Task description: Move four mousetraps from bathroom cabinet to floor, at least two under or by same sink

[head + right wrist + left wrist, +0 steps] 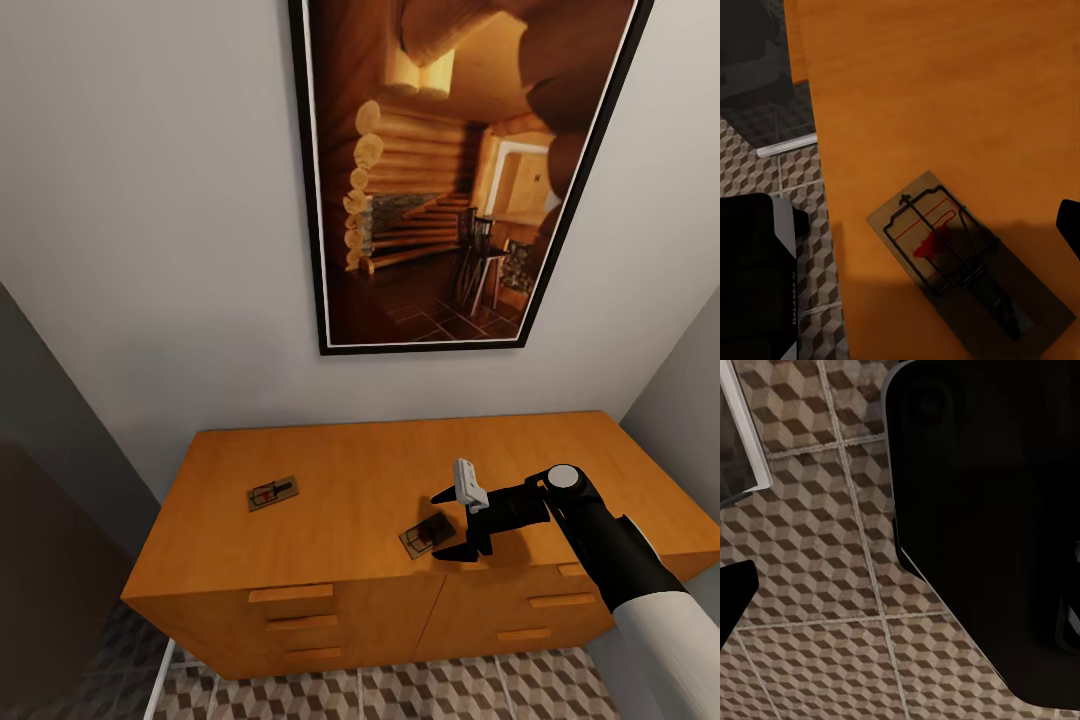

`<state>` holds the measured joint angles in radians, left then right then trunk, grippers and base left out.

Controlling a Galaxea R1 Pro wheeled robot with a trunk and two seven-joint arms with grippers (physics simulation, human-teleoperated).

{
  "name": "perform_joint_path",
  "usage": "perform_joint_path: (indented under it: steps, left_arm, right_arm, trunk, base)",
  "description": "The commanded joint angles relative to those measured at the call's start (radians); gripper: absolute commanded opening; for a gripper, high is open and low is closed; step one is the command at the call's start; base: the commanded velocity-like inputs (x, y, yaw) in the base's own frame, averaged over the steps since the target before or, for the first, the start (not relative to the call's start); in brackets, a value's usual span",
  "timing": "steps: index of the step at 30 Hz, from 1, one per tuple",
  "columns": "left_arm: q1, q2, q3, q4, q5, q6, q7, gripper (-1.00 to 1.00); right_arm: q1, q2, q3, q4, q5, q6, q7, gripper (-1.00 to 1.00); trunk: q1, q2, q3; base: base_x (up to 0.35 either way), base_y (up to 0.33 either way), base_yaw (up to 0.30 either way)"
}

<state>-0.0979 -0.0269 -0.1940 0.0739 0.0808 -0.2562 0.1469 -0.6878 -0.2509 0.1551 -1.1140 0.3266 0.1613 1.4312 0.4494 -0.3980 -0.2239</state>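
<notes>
Two mousetraps lie on top of the orange-brown cabinet [380, 465]: one mousetrap [272, 493] toward its left, another mousetrap [424, 537] near the front edge. My right gripper [452, 524] hovers just above this second trap, open, with one finger on each side of it. In the right wrist view the same mousetrap [960, 259] lies flat with its wire and a red patch facing up, in the gripper's shadow, between the spread fingers [1069, 225]. The cube-patterned bathroom floor [400, 690] lies below the cabinet front. The left wrist view looks down on floor tiles [817, 555].
A large framed picture of a log cabin [450, 170] hangs on the wall above the cabinet. The cabinet drawers [292, 625] are shut. Grey walls close in on both sides. A dark robot part [990, 525] and a white-edged panel [742, 435] are in the left wrist view.
</notes>
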Motion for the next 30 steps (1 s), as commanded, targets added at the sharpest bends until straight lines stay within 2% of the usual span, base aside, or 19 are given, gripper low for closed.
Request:
perform_joint_path:
  steps: [1, 13, 19, 25, 30]
  left_arm:
    - [-0.002, -0.001, -0.008, 0.005, 0.008, -0.008, 0.002, 1.00]
    - [-0.002, -0.001, -0.008, 0.004, 0.007, -0.008, 0.002, 1.00]
    - [-0.002, -0.001, -0.008, 0.003, 0.007, -0.008, 0.002, 1.00]
    - [-0.002, -0.002, -0.008, 0.003, 0.005, -0.009, 0.002, 1.00]
    - [-0.002, -0.002, -0.008, 0.003, 0.005, -0.009, 0.002, 1.00]
  right_arm:
    - [-0.001, -0.001, 0.001, -0.001, 0.002, 0.011, 0.003, 1.00]
    - [-0.001, -0.001, 0.002, -0.002, 0.005, 0.009, 0.000, 1.00]
    - [-0.001, -0.001, 0.020, -0.012, 0.031, 0.010, -0.014, 1.00]
    - [-0.001, -0.001, 0.050, -0.018, 0.084, 0.010, -0.038, 1.00]
    - [-0.001, 0.000, 0.084, -0.019, 0.170, 0.008, -0.096, 1.00]
  trunk:
    - [0.001, -0.002, -0.002]
    - [0.001, -0.002, -0.002]
    - [0.001, -0.002, -0.002]
    - [0.001, -0.002, -0.002]
    - [0.001, -0.002, -0.002]
  base:
    - [0.000, 0.000, 0.000]
    - [0.000, 0.000, 0.000]
    - [0.000, 0.000, 0.000]
    - [0.000, 0.000, 0.000]
    - [0.000, 0.000, 0.000]
